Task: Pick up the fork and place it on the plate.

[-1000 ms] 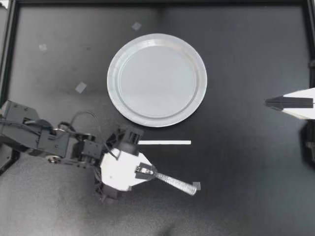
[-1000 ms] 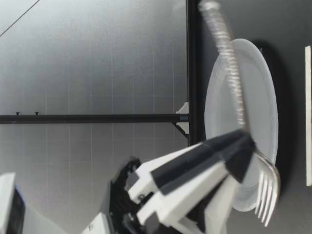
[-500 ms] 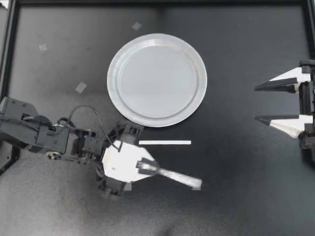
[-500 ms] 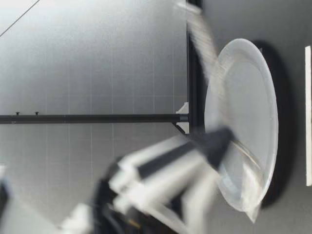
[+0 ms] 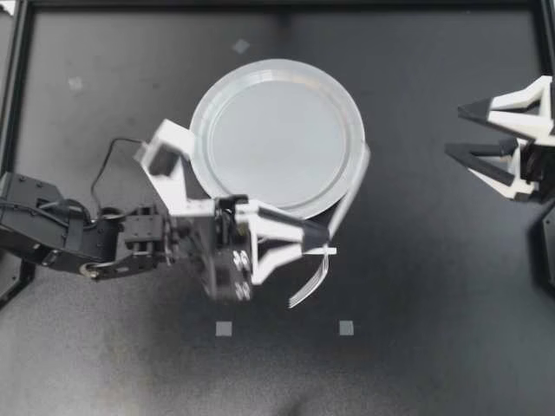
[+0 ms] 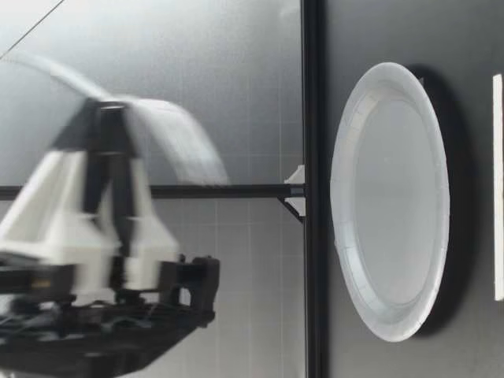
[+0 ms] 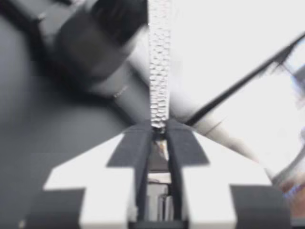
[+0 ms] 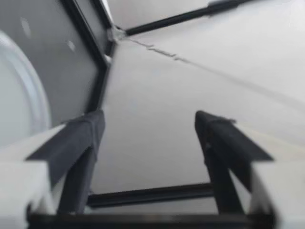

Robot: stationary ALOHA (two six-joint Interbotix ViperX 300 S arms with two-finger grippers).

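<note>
So L gripper (image 5: 319, 238) clamps fork (image 5: 349, 189) aloft, near plate (image 5: 198, 130) rim.

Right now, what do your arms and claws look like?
My left arm is black and chunky, built of jointed blocks, with a thin black cable looping off it. My left gripper and right gripper match. Each has two white, wedge-shaped fingers that taper to points, with black pads on the inner faces.
</note>
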